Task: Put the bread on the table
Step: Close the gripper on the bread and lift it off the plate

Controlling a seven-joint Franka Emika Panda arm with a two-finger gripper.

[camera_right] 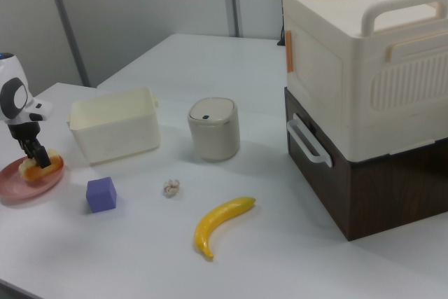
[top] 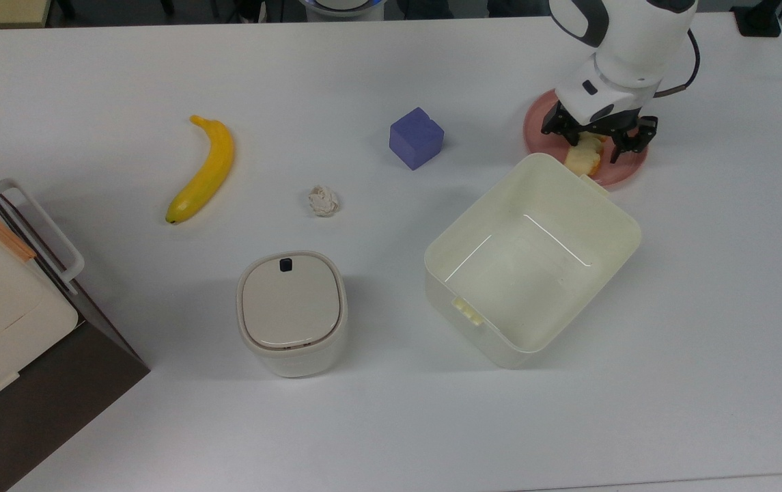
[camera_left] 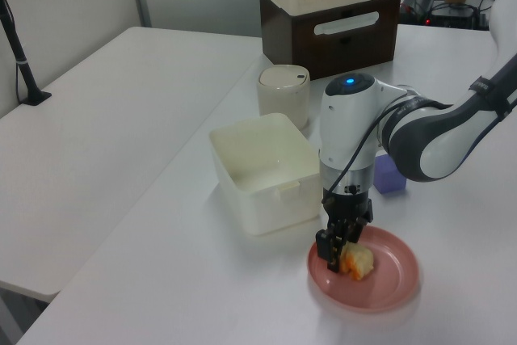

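Note:
The bread (top: 583, 161), a pale yellow slice with an orange crust, lies on the round pink plate (top: 621, 172) at the top view's upper right. My gripper (top: 594, 146) is down over the plate, open, one finger on either side of the bread. In the left view the gripper (camera_left: 340, 250) stands at the bread's (camera_left: 359, 261) left end, low over the plate (camera_left: 397, 282). In the right view the bread (camera_right: 32, 167) sits under the gripper (camera_right: 35, 156). The white table (top: 391, 61) carries everything.
An open cream box (top: 533, 258) stands right beside the plate. A purple cube (top: 416, 137), a crumpled paper ball (top: 323, 201), a banana (top: 204, 171) and a lidded cream canister (top: 291, 311) lie to the top view's left. A large cream and brown appliance (camera_right: 364, 82) fills one table end.

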